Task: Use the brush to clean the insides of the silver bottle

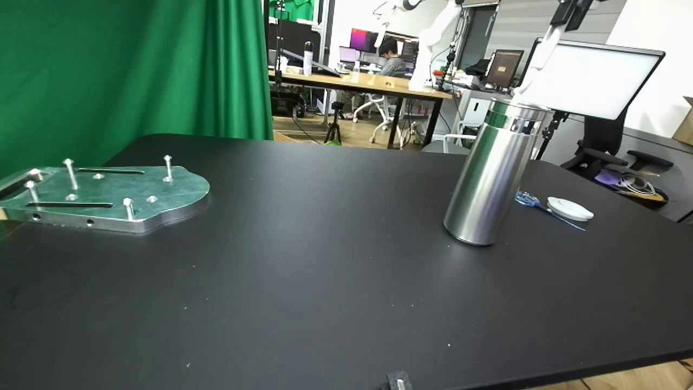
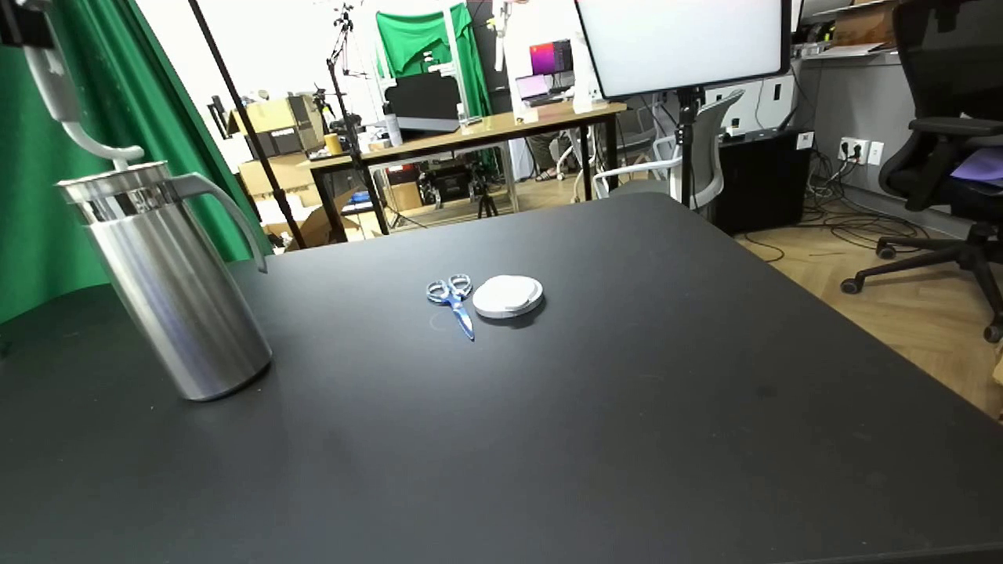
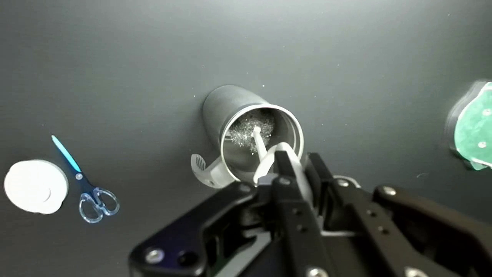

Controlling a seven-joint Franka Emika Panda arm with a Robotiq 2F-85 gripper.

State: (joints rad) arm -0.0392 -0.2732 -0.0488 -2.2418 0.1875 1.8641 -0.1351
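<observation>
The silver bottle (image 1: 487,184) stands on the black table, also seen in an exterior view (image 2: 176,290) with its grey handle. It leans in both exterior views; I cannot tell whether it is truly tilted. In the wrist view its open mouth (image 3: 226,109) faces up. The brush's white handle (image 1: 546,51) rises from the mouth and also shows in an exterior view (image 2: 56,82). Its bristly head (image 3: 246,130) is inside the bottle. My gripper (image 3: 299,157) is shut on the handle's upper part, above the rim; it shows at the top edge in both exterior views (image 1: 571,13) (image 2: 22,25).
Blue scissors (image 2: 454,301) and a white round flat piece (image 2: 508,296) lie on the table on the bottle's handle side. A greenish plate with pegs (image 1: 124,189) sits on the opposite side. A large white panel (image 1: 595,78) stands beyond the table.
</observation>
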